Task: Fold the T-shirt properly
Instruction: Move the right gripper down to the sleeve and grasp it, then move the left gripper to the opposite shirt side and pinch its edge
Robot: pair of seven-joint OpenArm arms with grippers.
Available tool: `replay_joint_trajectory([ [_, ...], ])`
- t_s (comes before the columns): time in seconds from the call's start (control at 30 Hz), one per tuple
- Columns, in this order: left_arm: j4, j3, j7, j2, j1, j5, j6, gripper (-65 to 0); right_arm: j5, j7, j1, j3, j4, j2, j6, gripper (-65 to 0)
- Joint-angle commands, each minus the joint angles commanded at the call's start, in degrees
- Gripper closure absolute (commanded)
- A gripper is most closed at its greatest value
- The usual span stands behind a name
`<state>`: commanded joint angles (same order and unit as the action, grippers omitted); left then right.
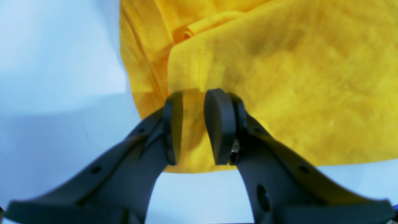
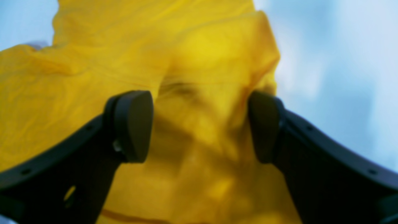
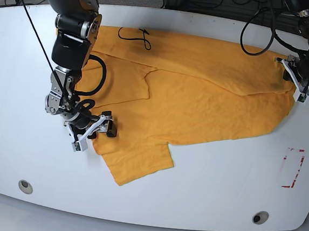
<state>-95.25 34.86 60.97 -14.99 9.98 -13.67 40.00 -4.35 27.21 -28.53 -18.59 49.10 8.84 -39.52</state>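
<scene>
The orange-yellow T-shirt (image 3: 199,103) lies spread across the white table (image 3: 202,184), with one flap folded over its middle and a sleeve pointing to the front. At the shirt's right edge, my left gripper (image 3: 298,82) is partly open at the T-shirt; in the left wrist view its fingers (image 1: 217,124) stand apart at a hem fold of the cloth (image 1: 295,77). My right gripper (image 3: 94,133) is at the shirt's left front edge. In the right wrist view it (image 2: 200,99) stands open just above the blurred cloth (image 2: 93,62), holding nothing.
A thin black curl (image 3: 142,39) shows on the shirt's far edge. A red rectangle mark (image 3: 292,168) is on the table at the right. Two round holes (image 3: 25,186) (image 3: 260,217) sit near the front edge. Cables run along the back.
</scene>
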Motion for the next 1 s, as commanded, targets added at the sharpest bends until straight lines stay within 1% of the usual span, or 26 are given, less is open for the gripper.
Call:
replay_joint_trajectory([
  [0.27, 0.09, 0.00, 0.00, 0.00, 0.00, 0.00, 0.00, -15.7, 0.00, -0.18, -1.67, 0.09, -0.44, 3.69, 0.18, -46.0],
  [0.43, 0.09, 0.00, 0.00, 0.00, 0.00, 0.00, 0.00, -15.7, 0.00, -0.18, -1.67, 0.09, -0.53, 4.75, 0.26, -46.0],
  [0.53, 0.09, 0.00, 0.00, 0.00, 0.00, 0.00, 0.00, -15.7, 0.00, -0.79, -1.41, 0.09, -1.14, 5.01, 0.26, -46.0],
  [0.7, 0.09, 0.00, 0.00, 0.00, 0.00, -0.09, 0.00, -15.7, 0.00, -3.87, -1.32, 0.09, -5.98, 5.10, 0.26, -46.0],
  [0.8, 0.09, 0.00, 0.00, 0.00, 0.00, -0.09, 0.00, -15.7, 0.00, -4.92, -1.23, 0.09, -7.47, 5.19, 0.26, -46.0],
  [0.97, 0.09, 0.00, 0.00, 0.00, 0.09, 0.00, 0.00, -15.7, 0.00, -5.01, -1.05, 0.18, -7.56, 4.31, 0.26, -46.0],
  [1.0, 0.09, 0.00, 0.00, 0.00, 0.09, 0.00, 0.00, -15.7, 0.00, -5.01, -1.05, 0.18, -7.56, 3.43, 0.26, -46.0],
])
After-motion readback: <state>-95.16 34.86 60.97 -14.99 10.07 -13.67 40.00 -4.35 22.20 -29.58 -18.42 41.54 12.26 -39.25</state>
